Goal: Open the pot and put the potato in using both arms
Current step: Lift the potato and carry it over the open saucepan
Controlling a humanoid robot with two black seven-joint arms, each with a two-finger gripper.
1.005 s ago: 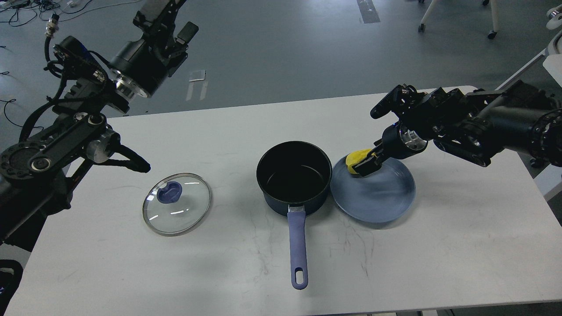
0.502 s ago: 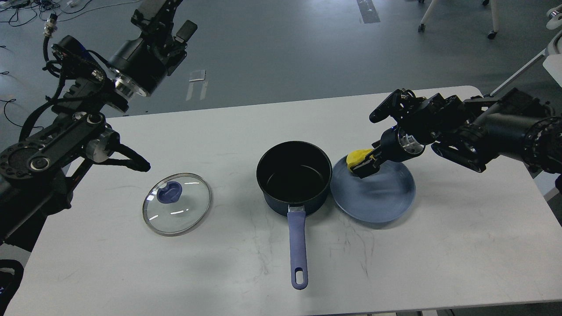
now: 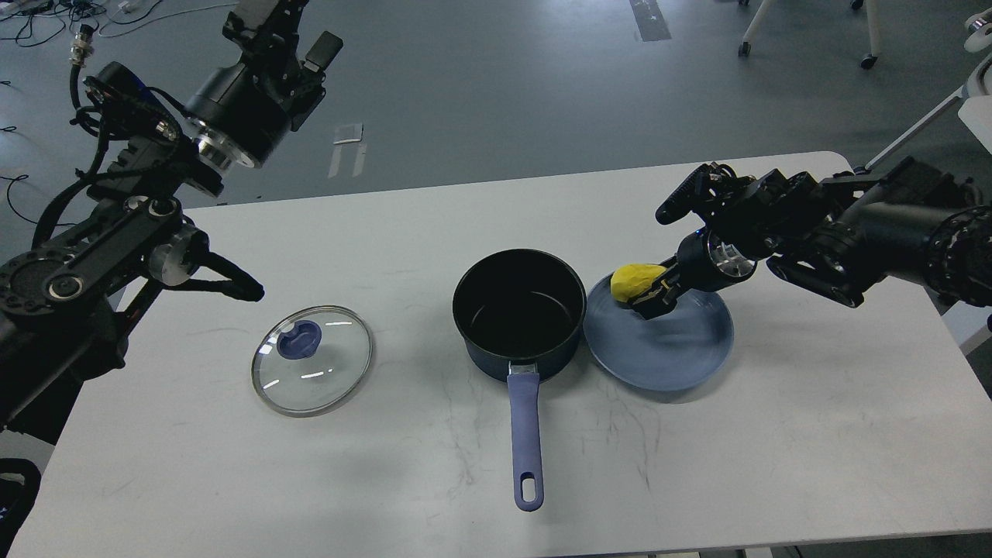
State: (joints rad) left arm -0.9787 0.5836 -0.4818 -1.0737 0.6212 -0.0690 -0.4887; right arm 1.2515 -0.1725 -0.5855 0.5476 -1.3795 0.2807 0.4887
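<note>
The dark pot [image 3: 519, 310] stands open in the middle of the table, its blue handle [image 3: 525, 434] pointing toward me. Its glass lid [image 3: 312, 360] with a blue knob lies flat on the table to the left. The yellow potato [image 3: 632, 280] is held in my right gripper [image 3: 649, 294] at the left rim of the blue plate [image 3: 666, 349], just right of the pot. My left gripper [image 3: 263, 19] is raised high at the upper left, far from the pot. Its fingers run off the top edge.
The white table [image 3: 775, 434] ends at its right edge near my right arm. Chair legs [image 3: 806, 31] and a white frame [image 3: 973, 101] stand on the grey floor beyond it. Cables lie on the floor at the far left.
My right gripper has moved down, closed on the potato and turned it, so more of the potato shows. My left arm has drifted a little up and to the left.
</note>
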